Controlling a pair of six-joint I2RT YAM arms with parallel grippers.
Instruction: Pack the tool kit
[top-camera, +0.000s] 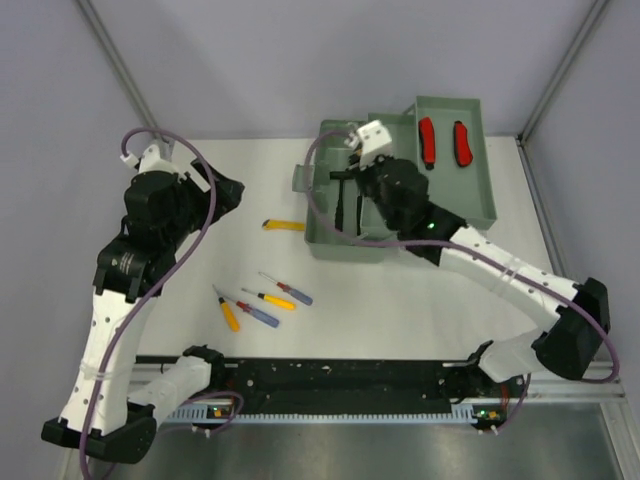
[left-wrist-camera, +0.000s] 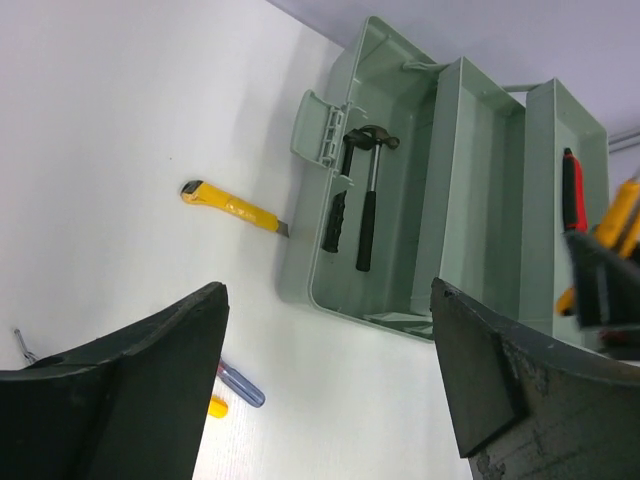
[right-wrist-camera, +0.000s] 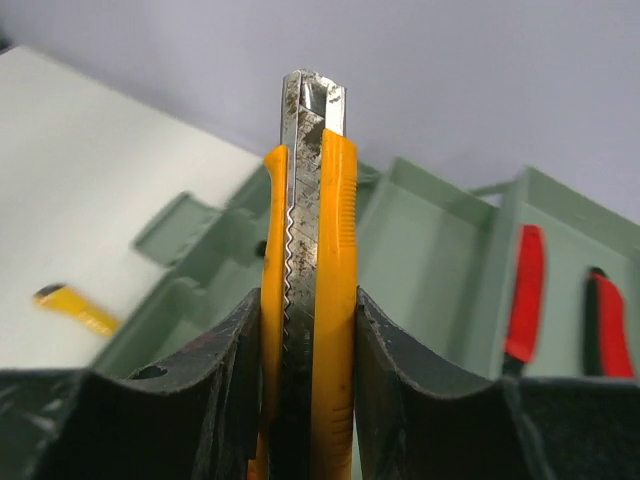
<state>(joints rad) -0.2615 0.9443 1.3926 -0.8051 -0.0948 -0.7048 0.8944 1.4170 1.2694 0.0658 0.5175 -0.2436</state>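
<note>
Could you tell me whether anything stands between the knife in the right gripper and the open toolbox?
Nothing visible does. The right gripper holds the yellow utility knife over the open toolbox; two hammers lie side by side in the main compartment.

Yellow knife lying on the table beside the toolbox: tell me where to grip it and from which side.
Grip the knife mid-handle from straight above, jaws across its narrow width. It lies flat, both long sides free; its metal tip is close to the toolbox wall, so avoid that end.
</note>
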